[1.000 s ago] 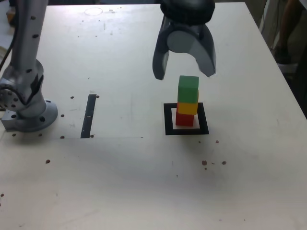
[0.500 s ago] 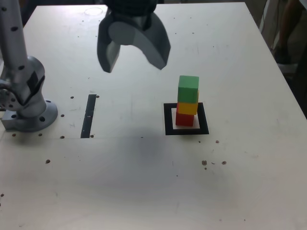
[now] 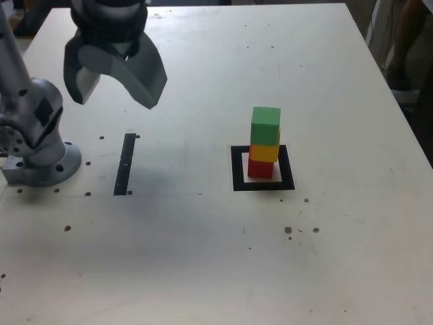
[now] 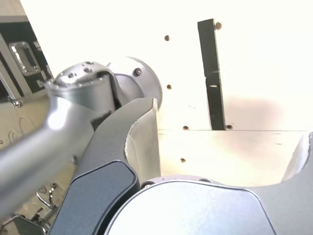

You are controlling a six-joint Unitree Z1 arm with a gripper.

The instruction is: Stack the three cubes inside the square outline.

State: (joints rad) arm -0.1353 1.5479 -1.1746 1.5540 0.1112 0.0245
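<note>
The gripper (image 3: 114, 84) hangs with jaws wide and empty, well apart from the stack: green cube (image 3: 266, 125), yellow cube (image 3: 264, 152), red cube (image 3: 261, 167), inside the square outline (image 3: 237, 169). Best keep clear; nothing needs nudging.

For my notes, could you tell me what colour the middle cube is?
Yellow: the middle cube shows best in the exterior view.

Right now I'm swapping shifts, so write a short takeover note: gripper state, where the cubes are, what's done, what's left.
Gripper: open, empty, raised above the black strip near the arm's base, well clear of the stack.
Cubes: red cube at the bottom, yellow cube in the middle, green cube on top, inside the square outline.
Done: all three stacked; the tower stands unaided.
Left: nothing apparent.
</note>
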